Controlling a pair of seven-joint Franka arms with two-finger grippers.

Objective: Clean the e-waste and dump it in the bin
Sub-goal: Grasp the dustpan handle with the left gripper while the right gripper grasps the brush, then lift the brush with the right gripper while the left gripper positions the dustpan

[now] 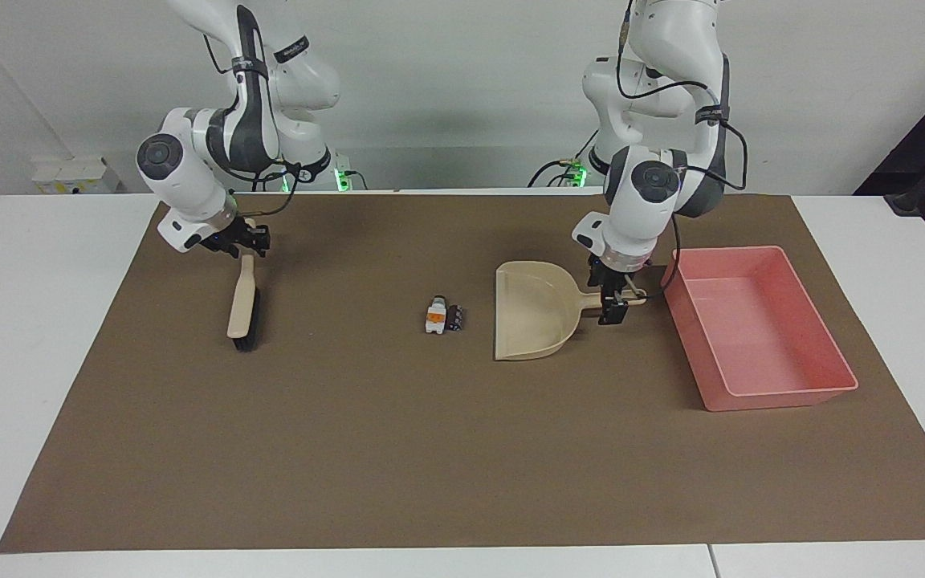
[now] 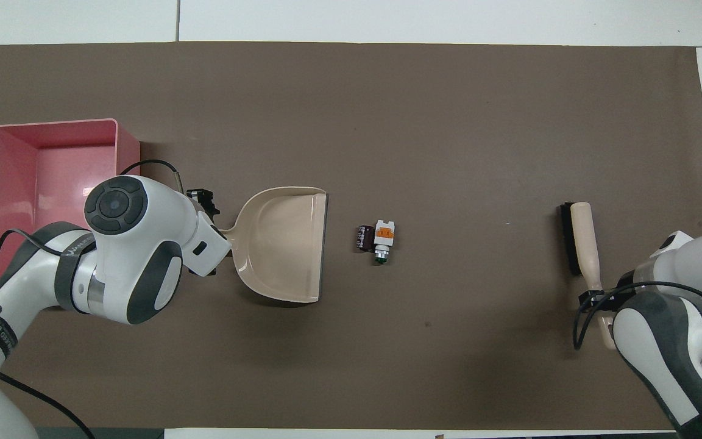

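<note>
E-waste lies on brown mat; left tool released, right tool unclear.

e-waste mid-surface | dustpan beside it, toward left arm's end | bin past dustpan | brush at right arm's end
</note>
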